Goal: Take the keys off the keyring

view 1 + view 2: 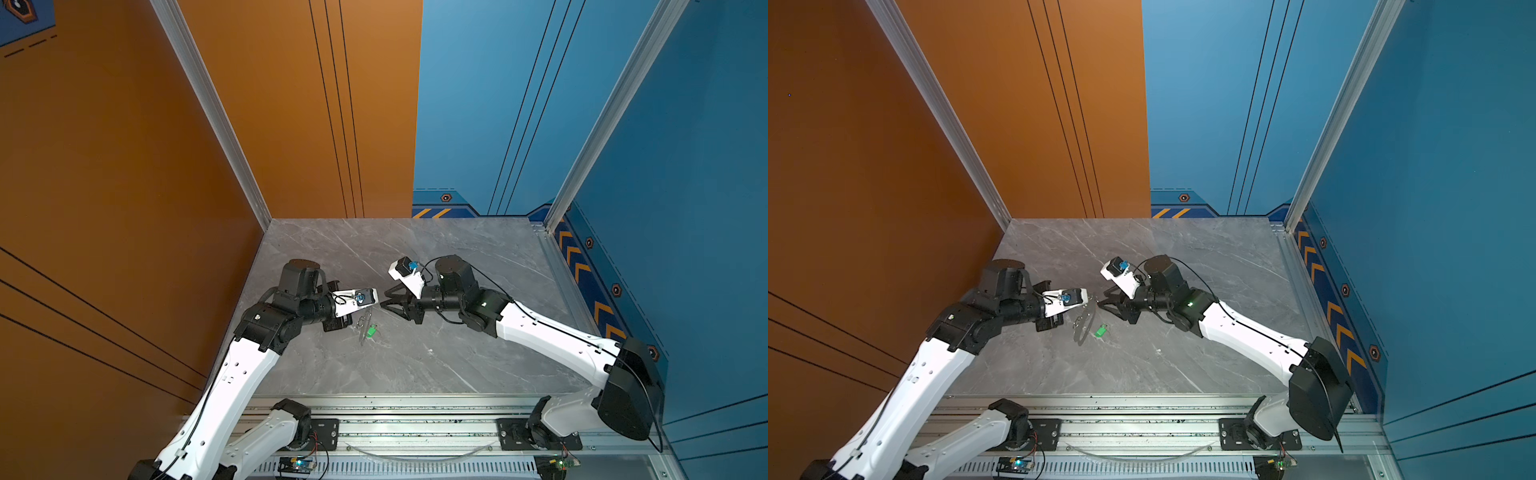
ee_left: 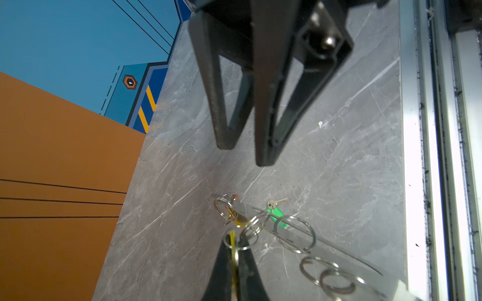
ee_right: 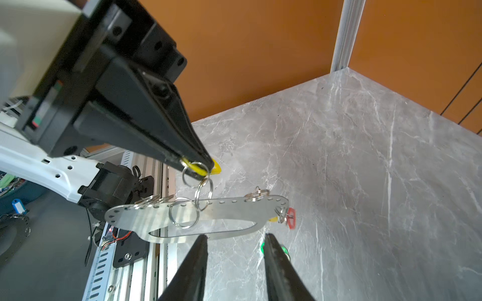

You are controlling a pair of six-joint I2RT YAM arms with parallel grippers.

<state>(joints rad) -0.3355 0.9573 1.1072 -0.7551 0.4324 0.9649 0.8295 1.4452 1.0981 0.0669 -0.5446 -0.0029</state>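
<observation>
At the middle of the desk (image 1: 415, 365), raised above it: the keyring (image 3: 234, 211), a flat plate, is dangling by linked rings from the yellow-tagged key (image 3: 215, 169), which the left hand (image 3: 206, 166) is clenching. The right hand (image 3: 236, 236) is standing released, jaws apart, just beside the plate's cut-out edge. The red-tagged key (image 3: 290, 215) is hanging at one end of the plate. The green-tagged key (image 2: 276, 215) is lying loose on the desk, on the near side of both hands. Risk, as judged: the thin tag slipping free, because the plate's whole weight is pulling on it. Containers: a blue tub with things in it, off the desk.
</observation>
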